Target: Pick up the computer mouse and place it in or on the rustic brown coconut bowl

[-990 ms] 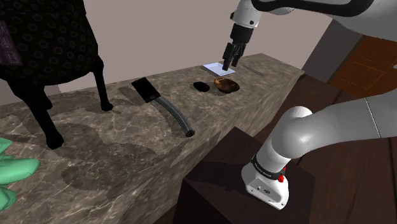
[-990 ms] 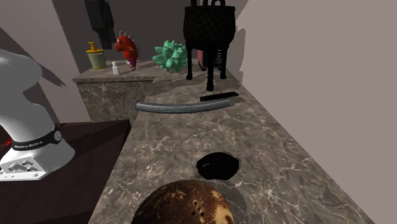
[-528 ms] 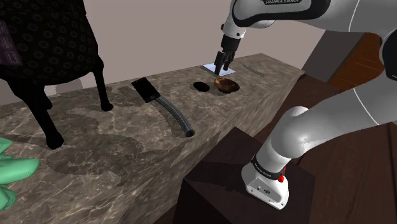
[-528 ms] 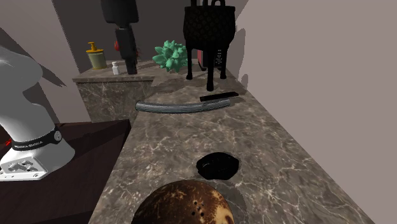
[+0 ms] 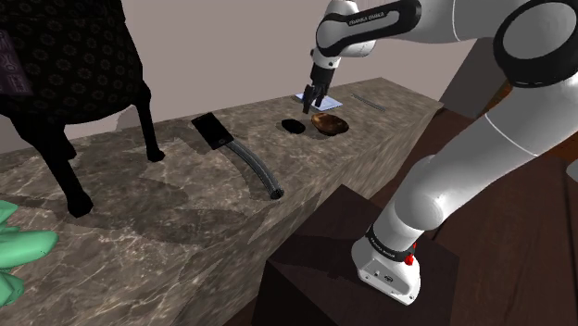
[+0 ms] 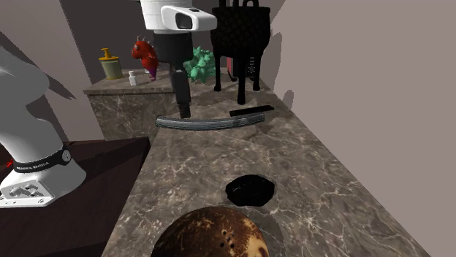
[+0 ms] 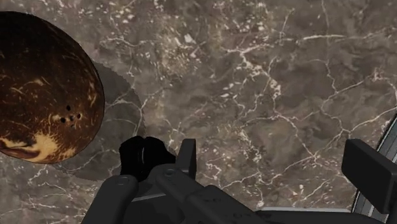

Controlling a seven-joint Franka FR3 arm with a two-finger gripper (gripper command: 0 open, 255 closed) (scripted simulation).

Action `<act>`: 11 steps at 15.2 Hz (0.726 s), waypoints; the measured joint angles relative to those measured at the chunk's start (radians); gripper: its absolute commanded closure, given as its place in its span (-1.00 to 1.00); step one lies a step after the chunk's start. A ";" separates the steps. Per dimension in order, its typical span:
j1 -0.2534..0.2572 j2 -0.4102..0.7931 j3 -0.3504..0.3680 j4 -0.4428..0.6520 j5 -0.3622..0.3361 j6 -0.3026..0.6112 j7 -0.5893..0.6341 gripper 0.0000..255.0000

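Observation:
The computer mouse (image 5: 293, 126) is a small black lump lying on the marble counter (image 5: 185, 213), just to the shoulder view's left of the brown coconut bowl (image 5: 330, 122). The bowl (image 6: 212, 235) lies with its rounded, mottled shell upward, and the mouse (image 6: 251, 190) is right beside it. My gripper (image 5: 315, 100) hangs above the counter beside the mouse, on the side away from the bowl, open and holding nothing. In the second exterior view the gripper (image 6: 184, 109) points down, well above the counter. In the wrist view the bowl (image 7: 44, 95) lies off to one side and my hand partly covers the mouse (image 7: 143, 156).
A black slab (image 5: 213, 131) joined to a curved grey strip (image 5: 257, 169) lies mid-counter. A black patterned bag on legs (image 5: 74, 65) stands at the shoulder view's left. A pale card (image 5: 311, 96) lies behind the bowl. A green spiky thing (image 6: 196, 64) and a red figure (image 6: 144, 52) stand farther off.
The arm has swung over; my gripper moved toward the shoulder view's left and slightly lower, from above the bowl toward the mouse. Mouse and bowl have not moved.

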 measured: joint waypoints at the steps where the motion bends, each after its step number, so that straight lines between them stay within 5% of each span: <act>1: -0.001 0.034 -0.010 0.014 0.006 0.021 -0.016 -1.00; 11: -0.038 0.417 -0.070 0.241 0.136 0.168 -0.195 -1.00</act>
